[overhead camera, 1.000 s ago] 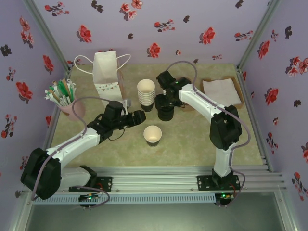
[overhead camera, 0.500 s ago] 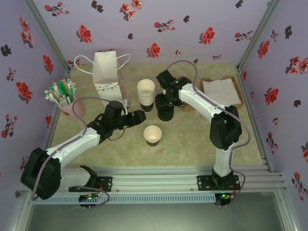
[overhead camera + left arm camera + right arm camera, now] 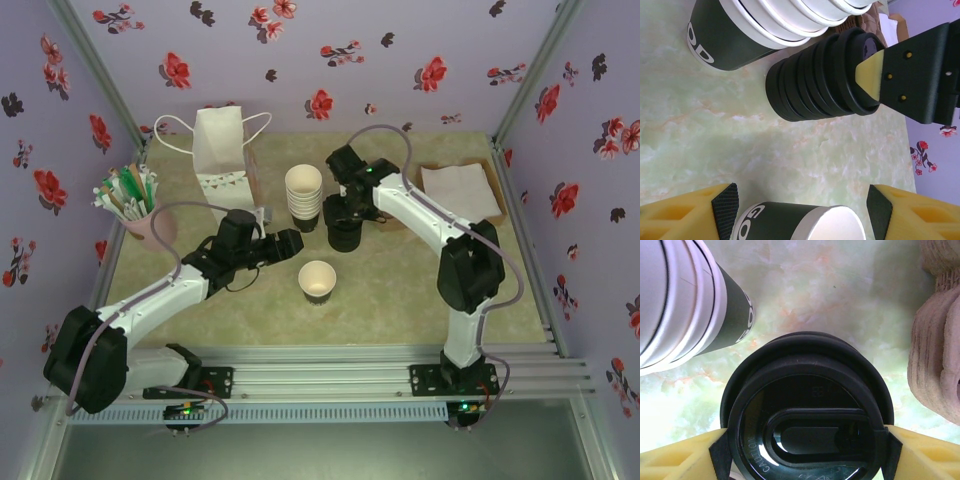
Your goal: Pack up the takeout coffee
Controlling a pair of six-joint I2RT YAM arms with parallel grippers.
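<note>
The lidless takeout coffee cup [image 3: 317, 280] is sitting on the tabletop [image 3: 400, 290] just beside the left hand [image 3: 291, 242], whose fingers are standing wide. The right hand [image 3: 805, 447] is clasping the top lid [image 3: 805, 390].

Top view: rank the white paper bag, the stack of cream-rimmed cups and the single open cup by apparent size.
Largest to smallest:
1. white paper bag
2. stack of cream-rimmed cups
3. single open cup
</note>
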